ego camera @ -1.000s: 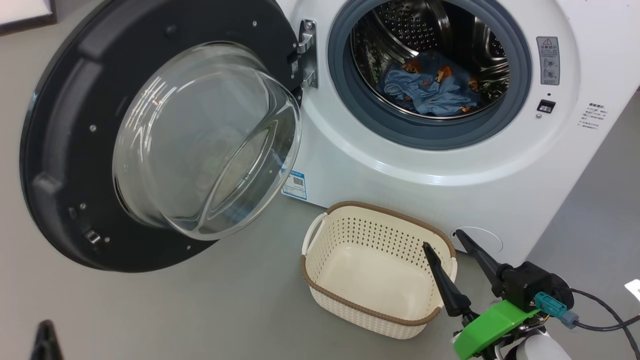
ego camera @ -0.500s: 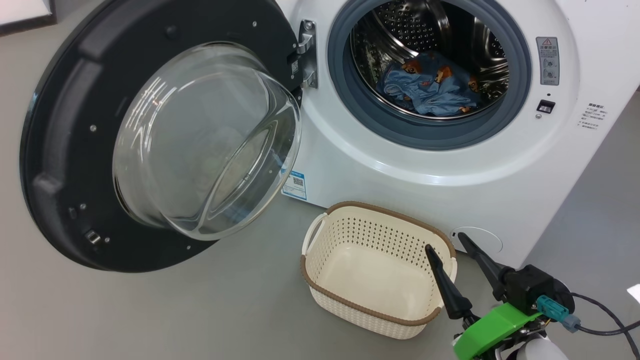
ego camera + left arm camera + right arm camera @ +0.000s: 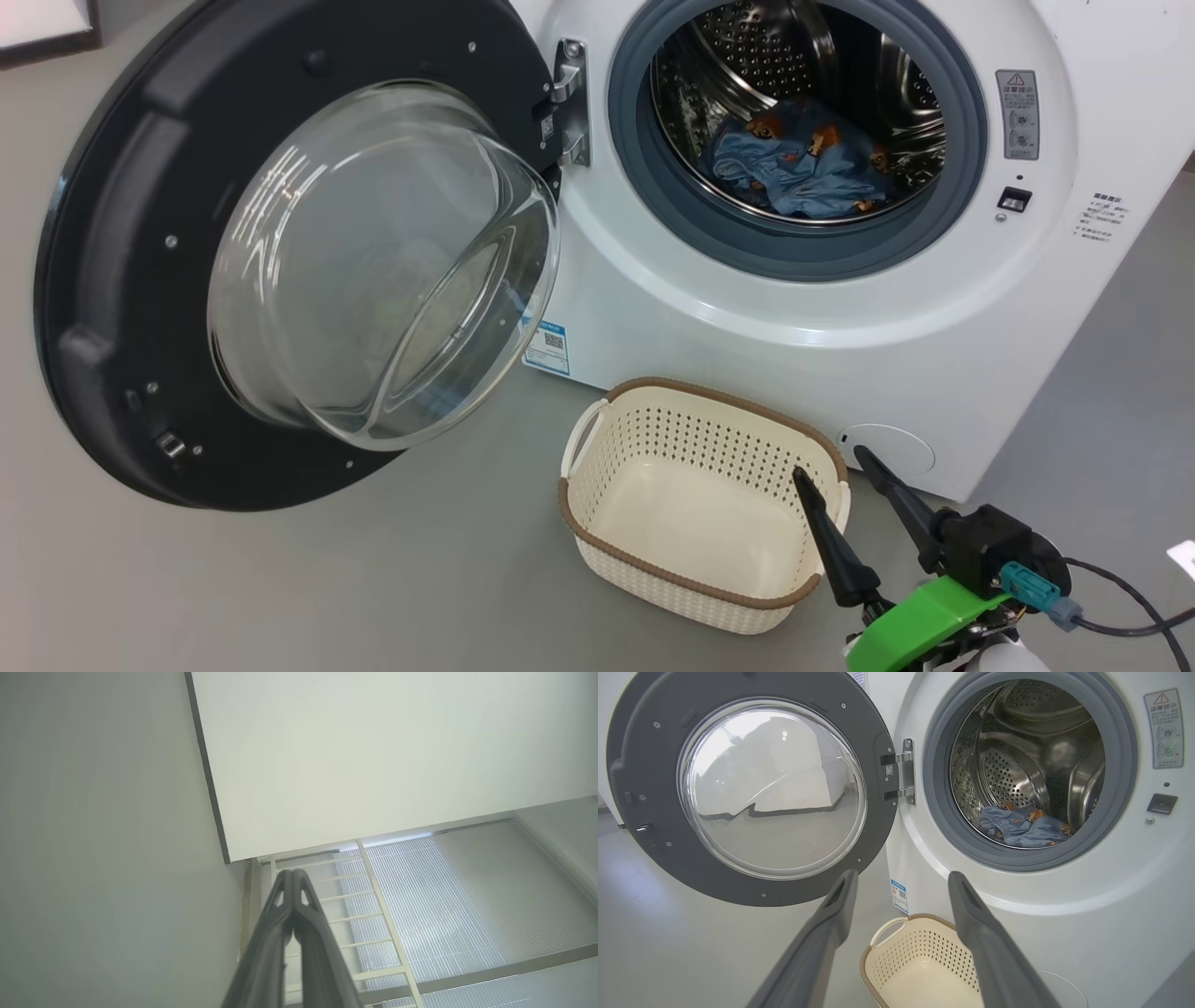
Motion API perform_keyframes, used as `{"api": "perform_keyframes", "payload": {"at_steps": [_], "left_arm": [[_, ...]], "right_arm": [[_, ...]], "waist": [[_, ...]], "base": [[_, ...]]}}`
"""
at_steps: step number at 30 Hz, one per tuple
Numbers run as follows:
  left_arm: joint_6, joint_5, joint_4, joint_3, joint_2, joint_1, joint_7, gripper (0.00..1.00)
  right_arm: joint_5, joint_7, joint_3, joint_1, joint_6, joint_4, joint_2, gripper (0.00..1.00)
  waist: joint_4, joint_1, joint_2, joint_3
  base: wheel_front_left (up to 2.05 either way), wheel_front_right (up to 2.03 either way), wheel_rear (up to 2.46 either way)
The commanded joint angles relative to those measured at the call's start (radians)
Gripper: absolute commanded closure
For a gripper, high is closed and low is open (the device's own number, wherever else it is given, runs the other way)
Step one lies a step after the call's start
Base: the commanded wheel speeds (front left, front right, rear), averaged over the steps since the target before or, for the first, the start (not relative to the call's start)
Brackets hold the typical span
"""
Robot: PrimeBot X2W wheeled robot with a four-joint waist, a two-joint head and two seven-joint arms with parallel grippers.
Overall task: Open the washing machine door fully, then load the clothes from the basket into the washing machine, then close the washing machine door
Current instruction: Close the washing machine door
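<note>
Washing machine door [image 3: 121,280] swung wide, clothes [image 3: 803,173] heaped inside the washing machine [image 3: 840,355], basket [image 3: 644,574] set on floor [image 3: 373,579] before it, right gripper [image 3: 829,464] released, left gripper [image 3: 292,873] clenched.

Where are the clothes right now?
The clothes lie low in the steel drum of the washing machine, upper right in the head view, behind the grey rubber ring and above the empty basket on the floor.

The right gripper [image 3: 829,464] points forward, fingers spread wide; the left gripper [image 3: 292,873] has fingers pressed together
</note>
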Motion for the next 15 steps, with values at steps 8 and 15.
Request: {"api": "perform_keyframes", "payload": {"at_steps": [8, 15], "left_arm": [[0.002, -0.065, 0.153, -0.009, 0.144, -0.2, 0.071, 1.0], [-0.022, -0.133, 0.269, 0.003, 0.173, -0.281, 0.155, 1.0]], "right_arm": [[-0.001, -0.005, 0.013, 0.019, 0.002, -0.033, -0.003, 0.0], [-0.008, -0.005, 0.024, 0.002, 0.002, -0.027, -0.015, 0.0]], "waist": [[-0.017, 0.0, -0.0001, 0.011], [-0.053, 0.0, -0.0001, 0.035]], "base": [[0.0, 0.0, 0.0], [0.0, 0.0, 0.0]]}}
